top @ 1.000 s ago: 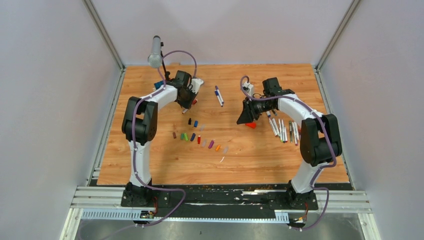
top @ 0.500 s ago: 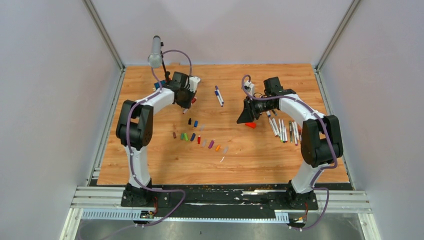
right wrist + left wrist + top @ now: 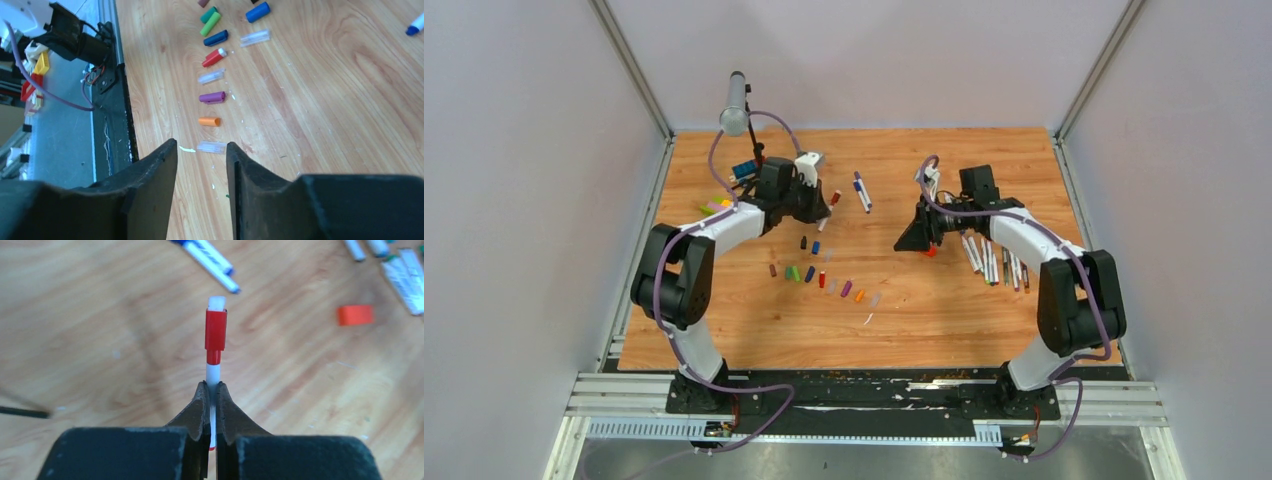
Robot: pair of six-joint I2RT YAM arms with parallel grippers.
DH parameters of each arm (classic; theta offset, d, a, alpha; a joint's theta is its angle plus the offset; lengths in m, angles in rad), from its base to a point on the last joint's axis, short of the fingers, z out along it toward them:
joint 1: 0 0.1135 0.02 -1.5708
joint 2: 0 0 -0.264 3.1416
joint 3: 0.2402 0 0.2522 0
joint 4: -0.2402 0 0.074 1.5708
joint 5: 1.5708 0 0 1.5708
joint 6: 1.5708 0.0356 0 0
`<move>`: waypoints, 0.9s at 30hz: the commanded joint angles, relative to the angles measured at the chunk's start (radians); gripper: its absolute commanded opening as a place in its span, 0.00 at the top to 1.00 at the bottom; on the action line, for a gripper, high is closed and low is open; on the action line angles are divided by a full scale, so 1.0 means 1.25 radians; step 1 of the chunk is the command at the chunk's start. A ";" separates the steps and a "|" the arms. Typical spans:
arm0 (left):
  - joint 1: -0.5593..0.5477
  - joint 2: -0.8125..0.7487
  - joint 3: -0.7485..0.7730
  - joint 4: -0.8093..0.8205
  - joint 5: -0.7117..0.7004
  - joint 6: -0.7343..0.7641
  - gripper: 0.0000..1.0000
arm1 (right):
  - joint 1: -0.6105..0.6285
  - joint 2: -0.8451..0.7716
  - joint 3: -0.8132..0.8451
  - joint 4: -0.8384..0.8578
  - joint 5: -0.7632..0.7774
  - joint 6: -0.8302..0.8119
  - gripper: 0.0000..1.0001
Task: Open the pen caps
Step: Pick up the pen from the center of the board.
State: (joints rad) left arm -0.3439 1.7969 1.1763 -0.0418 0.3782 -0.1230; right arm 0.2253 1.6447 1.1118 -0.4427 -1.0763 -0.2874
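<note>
The red-capped pen has a white barrel and its red cap still on. It is clamped in the closed left tool, pointing away above the surface. Loose caps lie on their sides in a curved row: green, blue, red, purple, orange, clear. Two blue-ended pens lie side by side. Further pens lie roughly parallel at right.

Left arm: elbow bent, forearm reaching away and inward, left gripper pinched tight on a red-capped pen. Right arm: elbow bent, forearm angled inward, right gripper pointing leftward, its fingers parted.
</note>
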 commanded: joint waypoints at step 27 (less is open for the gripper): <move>-0.242 -0.114 -0.407 0.918 -0.066 -0.694 1.00 | 0.067 0.033 -0.162 0.587 -0.068 0.558 0.32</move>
State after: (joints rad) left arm -0.6224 1.6505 0.6876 0.9852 0.3264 -0.9390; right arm 0.3027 1.6844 0.8631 0.2794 -1.1446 0.3752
